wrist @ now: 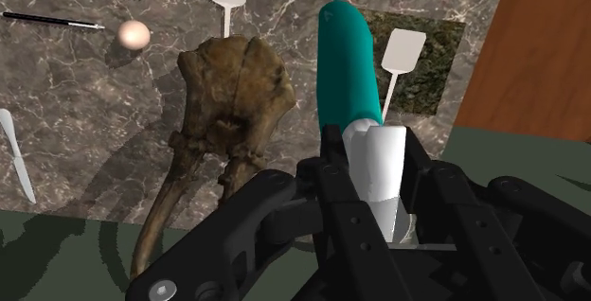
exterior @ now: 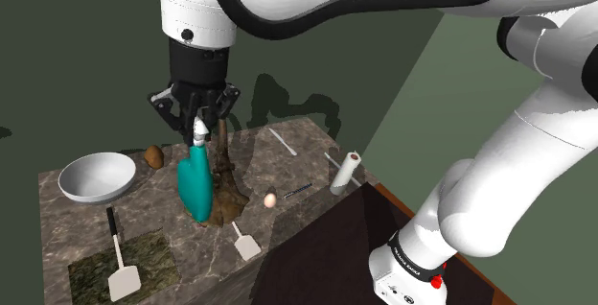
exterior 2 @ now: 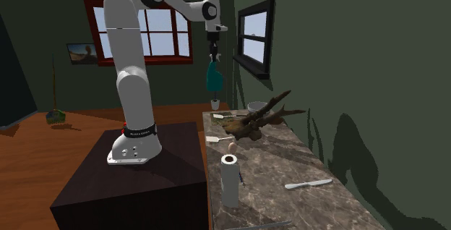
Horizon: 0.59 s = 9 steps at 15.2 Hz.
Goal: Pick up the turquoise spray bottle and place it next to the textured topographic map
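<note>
Turquoise bottle (exterior: 196, 186) pinched at neck in pincer (exterior: 200, 129), lifted off bench (exterior: 67, 222), not yet set beside green map (exterior: 158, 260).

Arm (exterior: 537, 140): we see white shells, dark joints.
Gripper (exterior: 199, 129): we see 2 black fingers.
Base band (exterior 2: 139, 129): black, white lettering.

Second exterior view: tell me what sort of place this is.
Probably a room in a house, perhaps a living room: a red-framed window, a framed picture on the dark green wall, a wooden floor. The claw holds a turquoise spray bottle over a marble-topped counter.
</note>
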Each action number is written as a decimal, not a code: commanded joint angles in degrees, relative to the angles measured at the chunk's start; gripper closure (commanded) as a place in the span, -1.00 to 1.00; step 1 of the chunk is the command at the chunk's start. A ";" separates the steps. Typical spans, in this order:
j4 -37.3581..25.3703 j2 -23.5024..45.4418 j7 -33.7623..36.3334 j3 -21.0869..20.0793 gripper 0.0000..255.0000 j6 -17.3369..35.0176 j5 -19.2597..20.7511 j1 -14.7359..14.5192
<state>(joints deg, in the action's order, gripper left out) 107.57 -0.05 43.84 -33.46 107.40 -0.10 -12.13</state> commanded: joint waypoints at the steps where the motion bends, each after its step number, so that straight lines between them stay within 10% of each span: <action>1: 1.35 0.29 0.12 -0.04 1.00 1.63 0.18 -0.04; 9: 6.03 1.84 0.80 -0.15 1.00 7.59 1.13 -0.20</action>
<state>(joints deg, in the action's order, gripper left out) 112.75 1.70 44.64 -33.63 114.04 0.96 -12.34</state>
